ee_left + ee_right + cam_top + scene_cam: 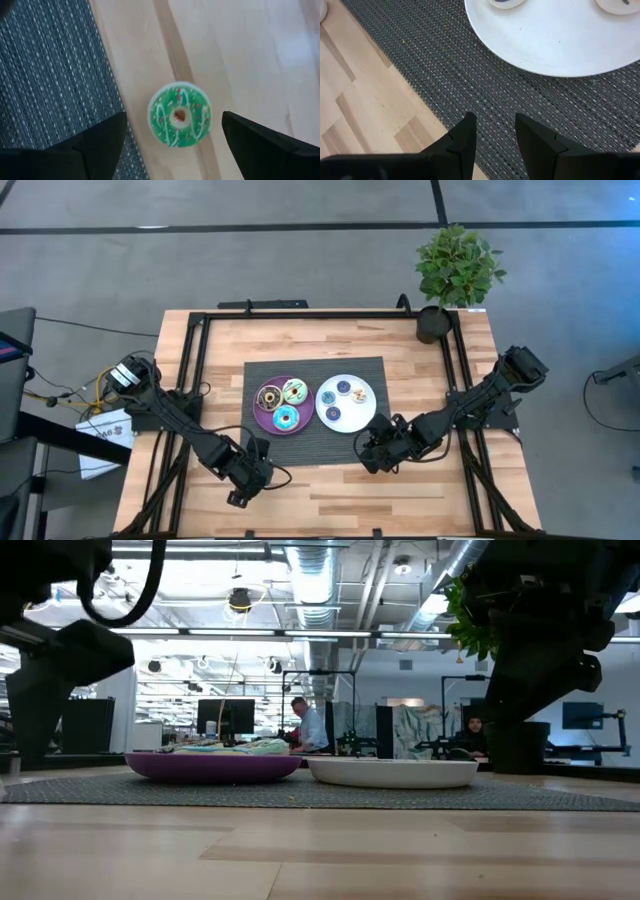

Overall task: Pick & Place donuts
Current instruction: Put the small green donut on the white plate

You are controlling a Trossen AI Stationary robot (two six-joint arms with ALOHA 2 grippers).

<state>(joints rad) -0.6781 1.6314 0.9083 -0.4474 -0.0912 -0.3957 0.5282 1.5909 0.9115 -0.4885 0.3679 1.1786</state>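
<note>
Left gripper (172, 131) released wide, hovering over green donut (179, 114) lying flat on bare wood just beside mat (50, 75); donut centred between the fingers. Right gripper (492, 132) empty, half-parted, over mat by white plate (555, 45). Height above donut probably small.
</note>
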